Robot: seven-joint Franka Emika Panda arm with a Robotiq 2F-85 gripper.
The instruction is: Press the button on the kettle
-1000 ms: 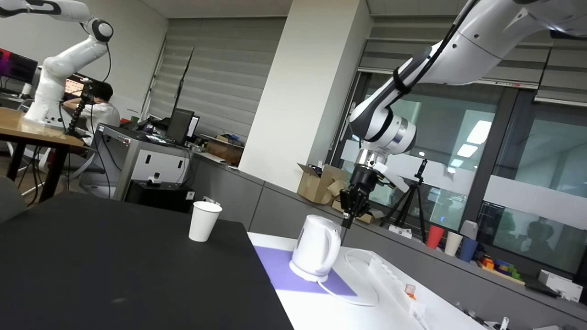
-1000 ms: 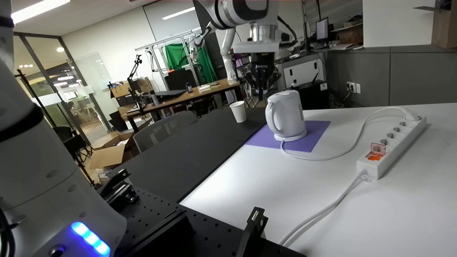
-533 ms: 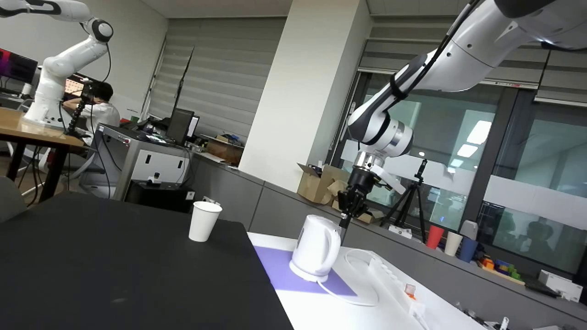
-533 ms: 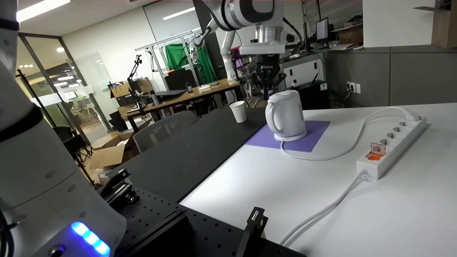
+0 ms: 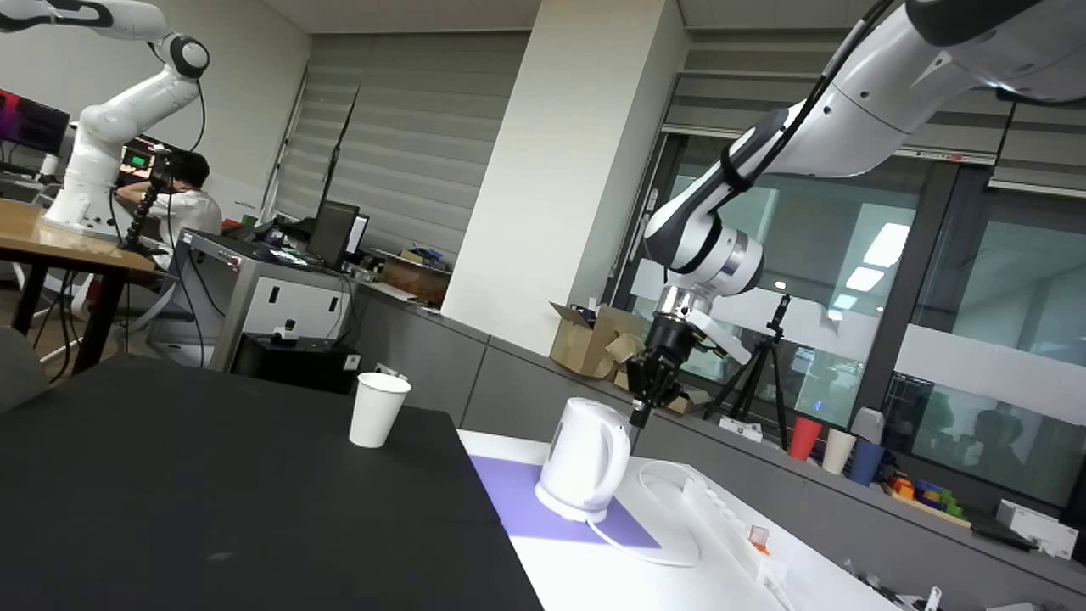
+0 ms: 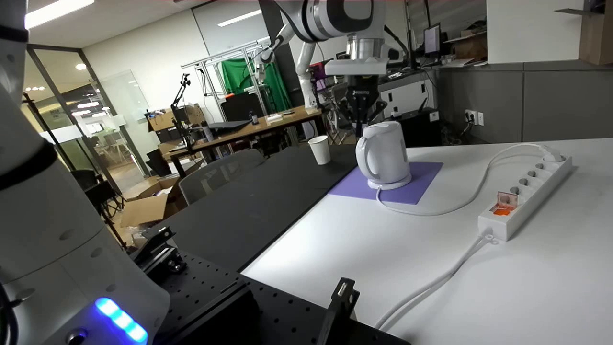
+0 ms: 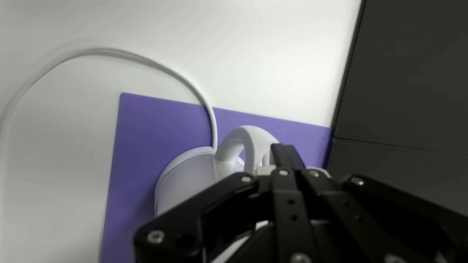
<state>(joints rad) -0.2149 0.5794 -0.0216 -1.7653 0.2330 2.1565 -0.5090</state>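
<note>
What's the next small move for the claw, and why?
Probably ease the shut claw slightly toward the handle of the kettle: in both exterior views the claw appears to end just beside the kettle's upper part, handle side. Go gently; I can't make out the button, nor whether anything touches.

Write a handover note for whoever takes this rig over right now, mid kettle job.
Gripper: shut, nothing held, overlapping the handle in the wrist view; contact unclear.
Kettle: upright on the purple mat, cord running to the power strip.
Done: gripper close to the kettle's top.
Left: the button press, as far as I can tell; the button itself isn't clearly visible.
</note>
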